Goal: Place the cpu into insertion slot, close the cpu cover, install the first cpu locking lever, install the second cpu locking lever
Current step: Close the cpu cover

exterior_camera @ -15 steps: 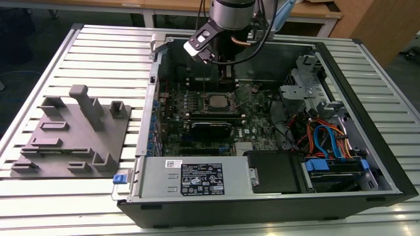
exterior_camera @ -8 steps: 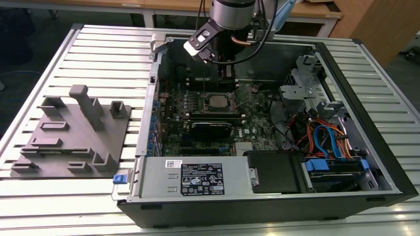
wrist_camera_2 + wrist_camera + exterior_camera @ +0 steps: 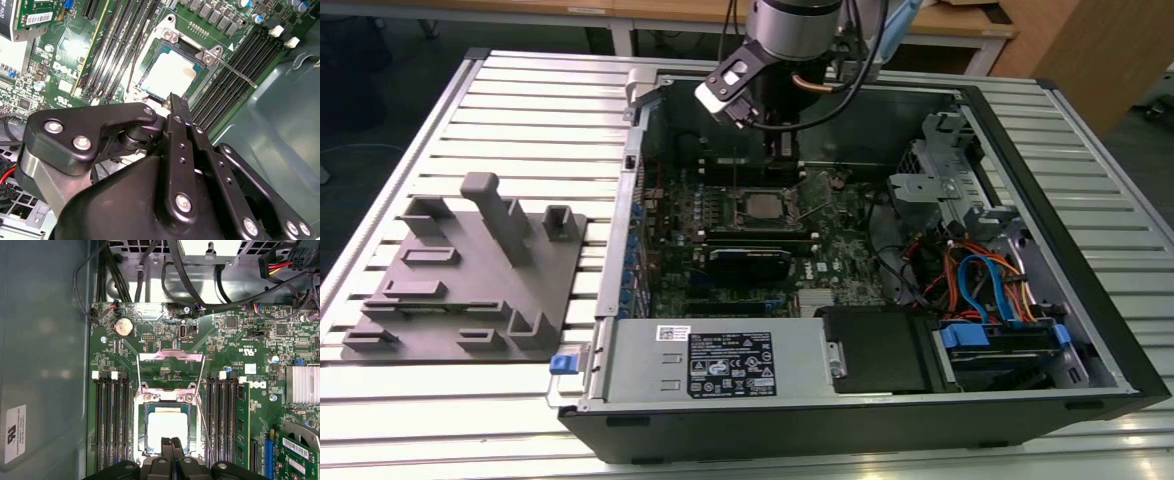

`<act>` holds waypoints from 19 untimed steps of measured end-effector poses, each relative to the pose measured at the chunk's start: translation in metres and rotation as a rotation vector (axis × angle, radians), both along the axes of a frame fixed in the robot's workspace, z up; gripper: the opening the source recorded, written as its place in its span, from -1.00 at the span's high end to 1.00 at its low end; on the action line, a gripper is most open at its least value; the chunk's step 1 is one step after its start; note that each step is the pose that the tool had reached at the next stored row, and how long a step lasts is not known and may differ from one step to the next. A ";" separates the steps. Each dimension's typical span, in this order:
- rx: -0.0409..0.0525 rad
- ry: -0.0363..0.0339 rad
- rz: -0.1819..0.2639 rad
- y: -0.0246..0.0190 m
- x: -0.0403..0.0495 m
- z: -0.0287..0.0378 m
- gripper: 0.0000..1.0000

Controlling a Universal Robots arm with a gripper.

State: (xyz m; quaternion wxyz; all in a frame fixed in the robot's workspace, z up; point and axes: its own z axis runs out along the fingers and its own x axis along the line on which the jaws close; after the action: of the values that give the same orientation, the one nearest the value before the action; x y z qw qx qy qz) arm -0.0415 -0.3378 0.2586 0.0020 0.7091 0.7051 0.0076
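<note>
cpu (image 3: 167, 427) lies seated in the insertion slot (image 3: 145, 432) on the green board. cpu cover (image 3: 170, 356) is swung open, clear of the socket. Hand (image 3: 170, 442) is over the cpu, its 2 fingers pressed together and gripping nothing; contact with the cpu cannot be told.
</note>
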 end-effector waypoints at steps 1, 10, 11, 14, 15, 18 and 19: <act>0.0000 0.0002 0.000 0.0000 0.0001 0.0000 0.80; 0.0001 0.0002 0.000 0.0000 0.0022 -0.0001 0.80; 0.0001 0.0002 0.000 0.0000 0.0022 -0.0001 0.80; 0.0001 0.0002 0.000 0.0000 0.0023 0.0000 0.80; 0.0001 0.0002 0.000 0.0001 0.0023 0.0000 0.80; 0.0001 0.0002 0.000 0.0001 0.0023 0.0015 0.80; 0.0001 0.0002 0.000 0.0000 0.0023 0.0025 0.80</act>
State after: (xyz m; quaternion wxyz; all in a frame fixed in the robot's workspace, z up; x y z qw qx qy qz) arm -0.0392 -0.3377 0.2610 0.0020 0.7091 0.7050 0.0075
